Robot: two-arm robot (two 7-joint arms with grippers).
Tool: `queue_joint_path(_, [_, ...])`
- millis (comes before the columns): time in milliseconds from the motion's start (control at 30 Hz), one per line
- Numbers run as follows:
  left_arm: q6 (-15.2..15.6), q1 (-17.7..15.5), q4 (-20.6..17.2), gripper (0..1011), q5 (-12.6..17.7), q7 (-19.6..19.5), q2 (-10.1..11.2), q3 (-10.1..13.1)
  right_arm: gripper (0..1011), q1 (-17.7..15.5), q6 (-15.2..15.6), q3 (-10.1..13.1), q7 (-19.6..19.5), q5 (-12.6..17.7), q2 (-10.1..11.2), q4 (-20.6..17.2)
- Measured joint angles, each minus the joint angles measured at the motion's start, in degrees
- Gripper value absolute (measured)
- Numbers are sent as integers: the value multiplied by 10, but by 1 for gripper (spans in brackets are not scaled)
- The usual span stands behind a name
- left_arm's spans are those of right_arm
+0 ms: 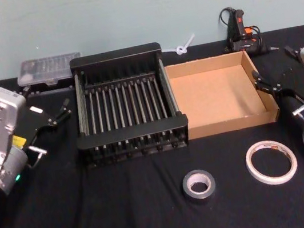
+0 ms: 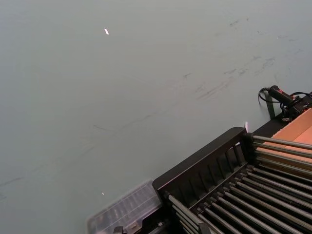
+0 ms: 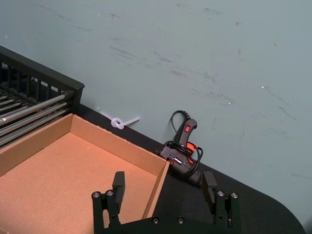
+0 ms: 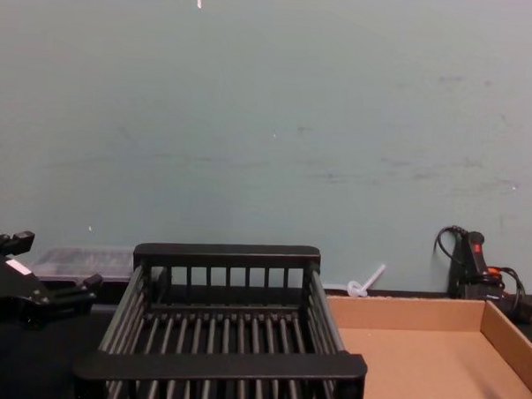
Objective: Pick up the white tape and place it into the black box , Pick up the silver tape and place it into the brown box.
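Head view: a bench (image 1: 70, 219) under a black cloth carries the black box (image 1: 127, 103), a plastic crate with barred sides, a floor of thin rods and thick rims. Touching its right side is the brown box (image 1: 218, 95), a shallow cardboard tray with low walls and a plain matte floor, nothing in it. Nearer the robot, the silver tape (image 1: 198, 184), a small thick grey roll with a shiny top, lies flat on the cloth in front of the crate's right corner. The white tape (image 1: 271, 161), a thin wide ring with red marks on its core, lies flat just to the right of it, apart from it. The left tool (image 1: 59, 114) hovers left of the crate, its fingers wide apart, holding nothing. The right tool (image 1: 263, 86) sits at the tray's right wall, fingers spread, empty. A clear lidded case (image 1: 49, 69) and a glue gun (image 1: 241, 33) rest by the wall.

Left wrist view: the crate's ribbed rim and metal rods, the clear case and a corner of the tray.

Right wrist view: the right tool's two black fingers (image 3: 119, 184) stand wide apart, straddling the tray's right wall.

Chest view: the crate and tray from the side, both empty; the left tool at lower left.
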Motion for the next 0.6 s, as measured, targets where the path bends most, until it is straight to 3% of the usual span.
queue_joint_path(600, [0,0,0,1001,0,0,0,0,1002,0,0,0,0,0,0,0])
